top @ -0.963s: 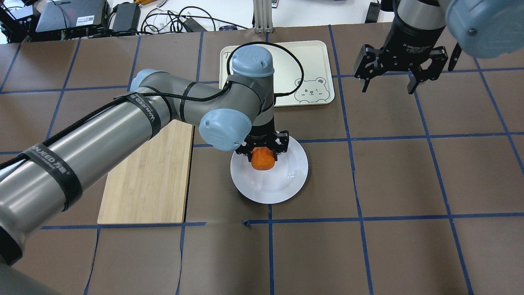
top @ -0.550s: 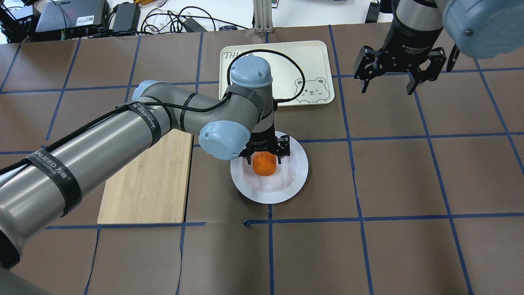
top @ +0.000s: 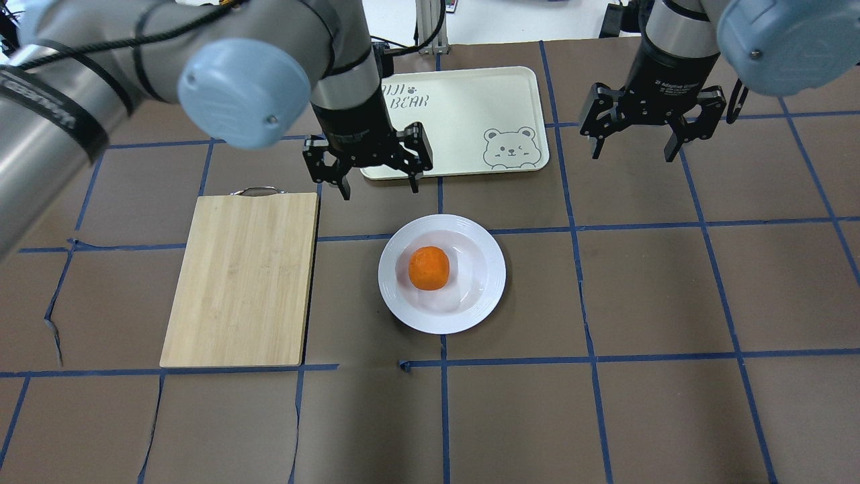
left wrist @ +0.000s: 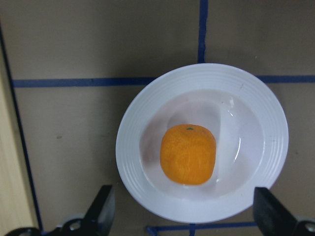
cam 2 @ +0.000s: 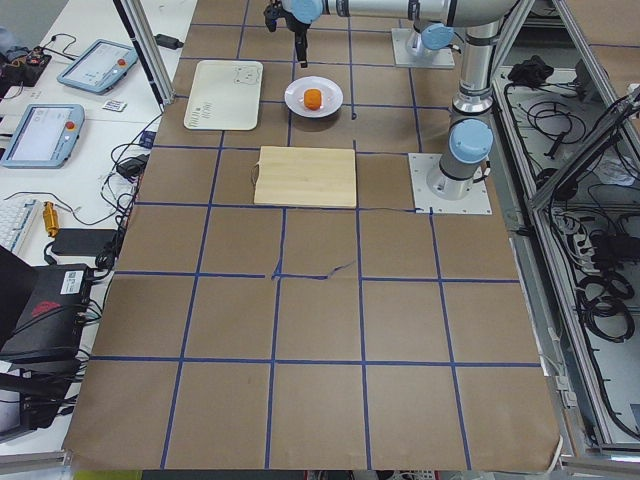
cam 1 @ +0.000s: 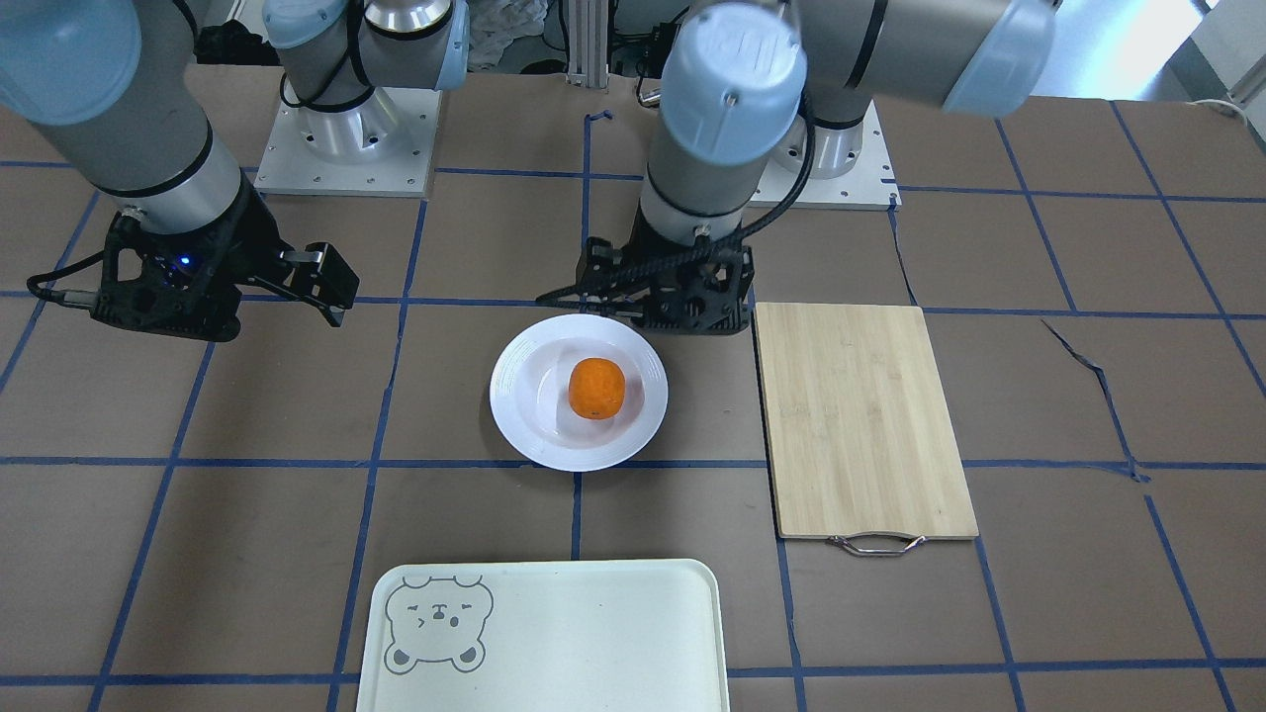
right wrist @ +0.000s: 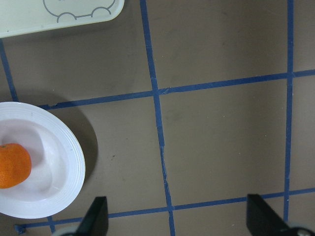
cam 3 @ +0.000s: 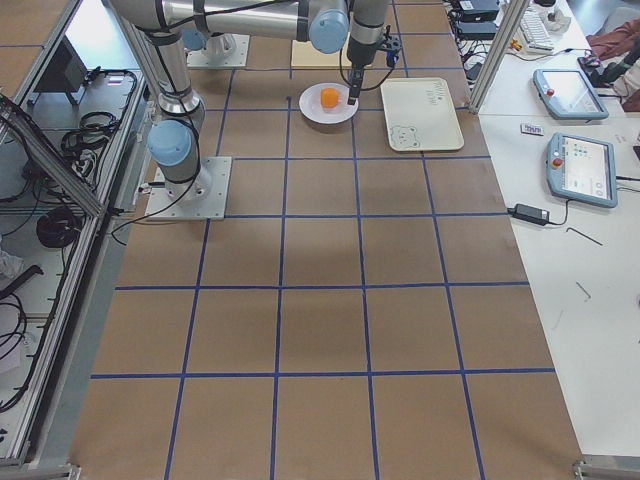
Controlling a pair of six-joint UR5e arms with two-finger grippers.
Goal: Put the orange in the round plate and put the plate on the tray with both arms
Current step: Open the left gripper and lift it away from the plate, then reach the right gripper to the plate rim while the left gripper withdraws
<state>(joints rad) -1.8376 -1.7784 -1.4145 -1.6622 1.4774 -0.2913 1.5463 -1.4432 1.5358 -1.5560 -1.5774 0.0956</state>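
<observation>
Orange (top: 429, 268): we find it lying loose in the sunken centre of the round plate, touched by neither gripper.
Round plate (top: 392, 286): flat on the table, about mid-table; not yet on the tray.
Tray (top: 463, 111): at the table's edge farthest from the robot, just beyond the plate, its bear-face corner toward the robot's right.
Left gripper (top: 380, 188): jaws spread wide, holding nothing; we place it hanging above the plate.
Right gripper (top: 633, 154): also wide apart and empty, raised off to the plate's right side.
Cutting board (top: 242, 279): beside the plate, toward the table's left end; no part in the task.
Handling, plate: we judge it stiff, glossy, probably slippery, breakable, and of some weight.
Hold: we would take the wide rim at opposite sides, one gripper each, and keep it level, since the orange can roll.
</observation>
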